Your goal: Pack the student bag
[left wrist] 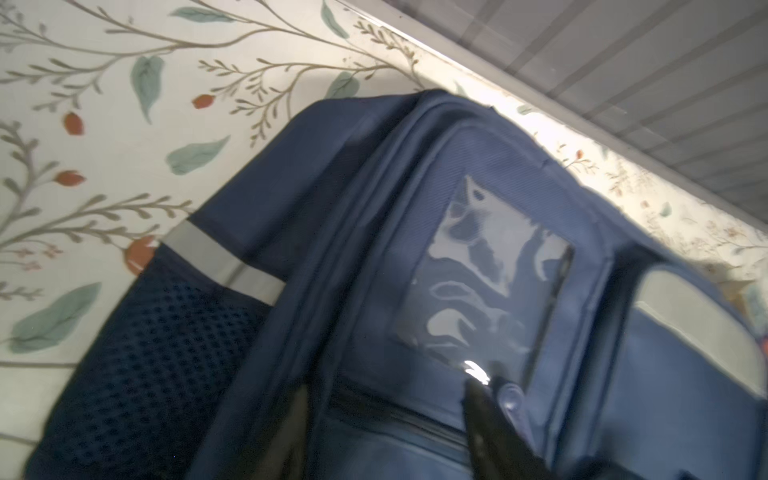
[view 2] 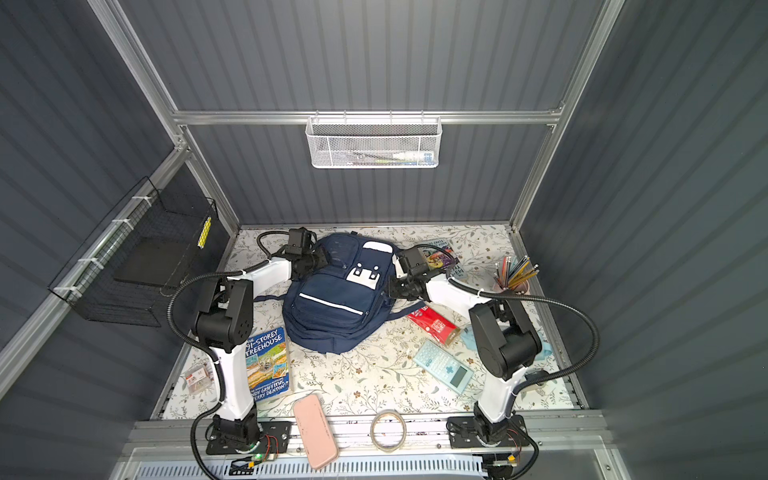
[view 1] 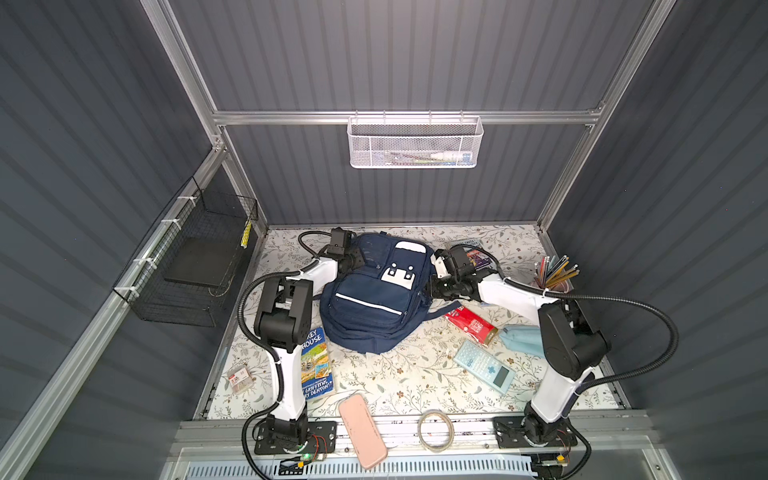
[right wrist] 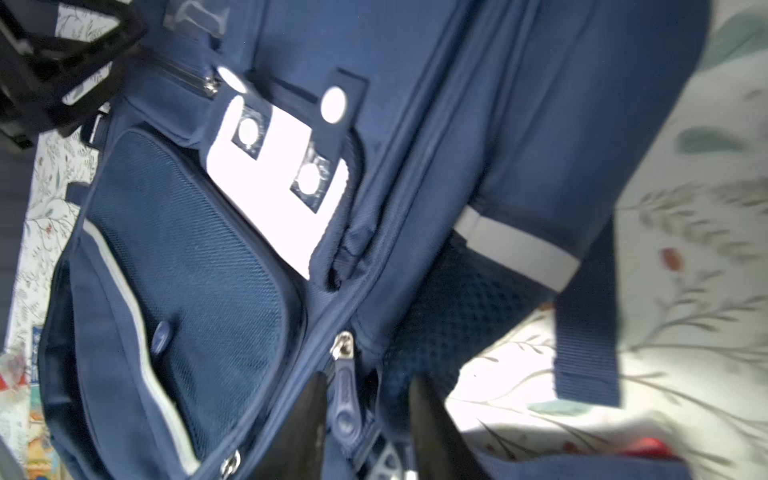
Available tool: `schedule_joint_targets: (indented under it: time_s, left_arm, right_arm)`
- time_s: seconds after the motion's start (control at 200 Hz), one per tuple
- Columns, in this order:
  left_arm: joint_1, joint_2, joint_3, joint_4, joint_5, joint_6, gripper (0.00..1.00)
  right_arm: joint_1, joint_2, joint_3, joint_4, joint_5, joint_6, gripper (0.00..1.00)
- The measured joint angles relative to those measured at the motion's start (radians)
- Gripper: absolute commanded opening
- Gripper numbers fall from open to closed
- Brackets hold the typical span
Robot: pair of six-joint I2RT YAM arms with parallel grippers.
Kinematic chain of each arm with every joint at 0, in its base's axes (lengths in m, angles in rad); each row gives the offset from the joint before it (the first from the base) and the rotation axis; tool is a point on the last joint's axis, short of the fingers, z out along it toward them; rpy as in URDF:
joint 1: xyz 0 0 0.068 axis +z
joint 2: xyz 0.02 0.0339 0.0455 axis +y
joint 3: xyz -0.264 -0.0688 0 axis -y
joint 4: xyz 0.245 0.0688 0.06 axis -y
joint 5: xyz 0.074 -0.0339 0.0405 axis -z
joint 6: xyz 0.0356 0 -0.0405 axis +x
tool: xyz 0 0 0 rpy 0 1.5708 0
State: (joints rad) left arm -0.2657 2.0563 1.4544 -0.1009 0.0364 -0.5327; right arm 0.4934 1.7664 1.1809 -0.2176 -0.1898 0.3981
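Nearest the arm bases, a pink case (view 1: 362,432), a paperback (view 1: 318,365) and a calculator (view 1: 484,366) lie loose on the floral worktop (view 1: 395,386), not yet packed. Beyond them, at mid-worktop, the student bag (view 1: 370,307) lies on its back with its front pockets up, its bottom end toward the bases and its top toward the back wall. It looks slumped and largely empty, so I judge it light, soft and floppy. The cloth will likely bunch and slide rather than resist a pull, so one side wants pinning while the other is worked. The firm places to take are the zip pull (right wrist: 345,399), the webbing strap (right wrist: 586,332) and the seamed edges. The mesh side pocket (left wrist: 137,353) and clear window (left wrist: 478,282) give poor purchase. Farther on, at the bag's right flank, the right gripper (right wrist: 368,375) has its fingers released, straddling that zip pull without pinching it. The left gripper (left wrist: 386,384), fingers also apart, hangs over the top pocket, grasping nothing.
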Motion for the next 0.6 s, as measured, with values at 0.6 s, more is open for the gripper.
schedule_joint_targets:
  time_s: [0.6]
  left_arm:
    - [-0.011, -0.583, -0.483, -0.117, 0.122, -0.035, 0.66]
  right_arm:
    - [-0.113, 0.187, 0.268, -0.166, 0.104, -0.267, 0.7]
